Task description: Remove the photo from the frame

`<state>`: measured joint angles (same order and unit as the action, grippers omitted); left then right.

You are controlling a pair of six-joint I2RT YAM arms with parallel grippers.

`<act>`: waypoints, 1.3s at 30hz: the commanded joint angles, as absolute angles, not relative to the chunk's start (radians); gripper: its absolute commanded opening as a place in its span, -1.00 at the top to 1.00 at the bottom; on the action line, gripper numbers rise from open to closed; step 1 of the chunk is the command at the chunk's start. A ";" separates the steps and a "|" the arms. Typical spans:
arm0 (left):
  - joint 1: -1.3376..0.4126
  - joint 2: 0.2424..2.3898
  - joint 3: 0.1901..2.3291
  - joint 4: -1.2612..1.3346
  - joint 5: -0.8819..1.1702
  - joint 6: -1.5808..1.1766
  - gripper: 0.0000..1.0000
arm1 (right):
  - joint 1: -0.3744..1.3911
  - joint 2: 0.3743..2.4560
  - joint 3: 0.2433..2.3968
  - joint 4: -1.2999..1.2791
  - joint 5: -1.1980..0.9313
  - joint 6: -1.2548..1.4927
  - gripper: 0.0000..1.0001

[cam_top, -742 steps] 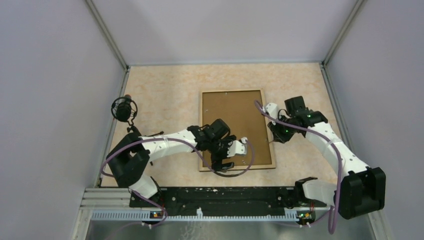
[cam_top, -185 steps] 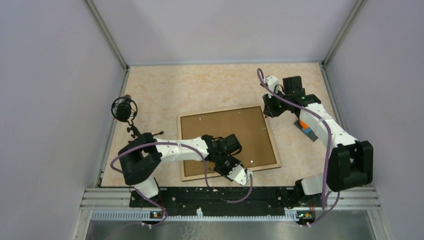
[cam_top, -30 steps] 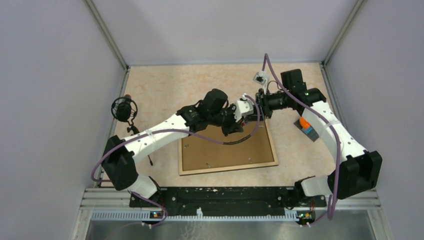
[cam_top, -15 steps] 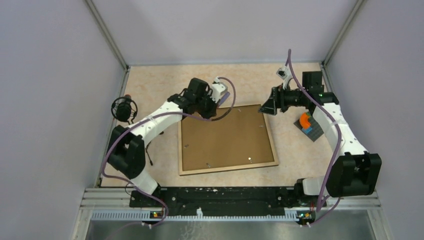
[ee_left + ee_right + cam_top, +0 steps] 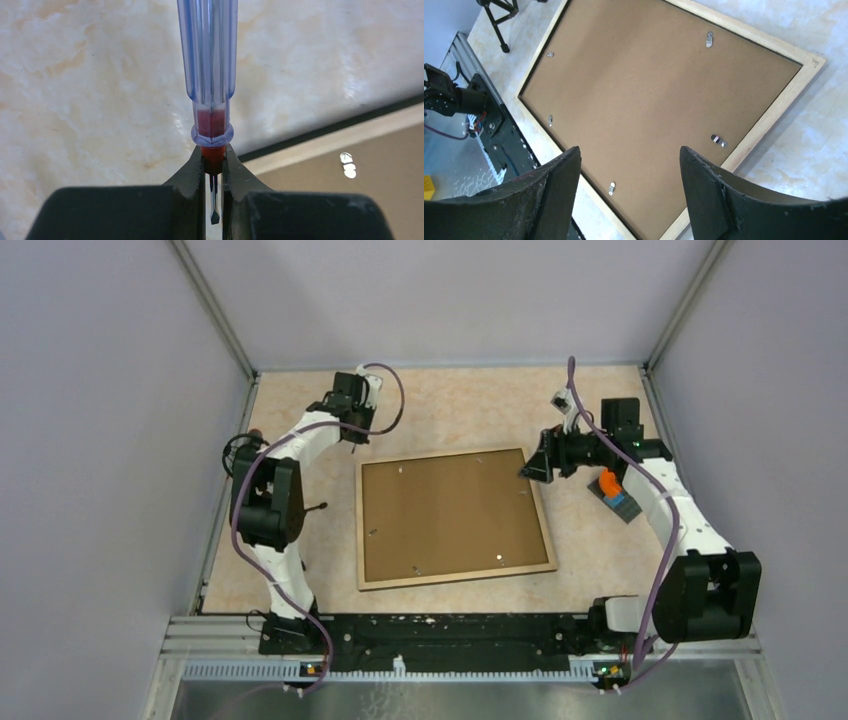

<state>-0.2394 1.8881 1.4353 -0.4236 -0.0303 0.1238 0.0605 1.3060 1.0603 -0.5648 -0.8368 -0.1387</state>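
Looking down on a pale marbled table [image 5: 450, 400], walled on three sides. Near its middle, the frame [image 5: 450, 515]: flat, back side up, slightly skewed, brown board showing inside a light wooden border with a thin black inner line. No sight of the photo from this side.

Left arm [image 5: 290, 445] folded back toward the far left corner, gripper close beside the frame's own far left corner. Right arm [image 5: 670, 500] reaching in from the right, wrist above the tabletop just off the frame's far right corner.

Right gripper [image 5: 629, 152]: fingers spread wide, nothing between them, hanging over the frame without touching it. Left gripper [image 5: 213, 155]: pinched nearly closed on the red neck of a screwdriver [image 5: 208, 50], clear blue handle pointing away from the wrist, thin metal tip poking back between the pads, all of it over bare table just beside a frame edge.

Beside the right arm, on the table, a small orange and grey object [image 5: 612, 490]; cannot tell what. Along the board's edges, small metal clips [image 5: 709, 39].
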 commanded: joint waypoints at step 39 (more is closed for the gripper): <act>-0.089 2.098 1.461 -0.427 -0.154 0.105 0.34 | 0.049 1.262 0.971 -0.474 -0.857 -0.184 -0.42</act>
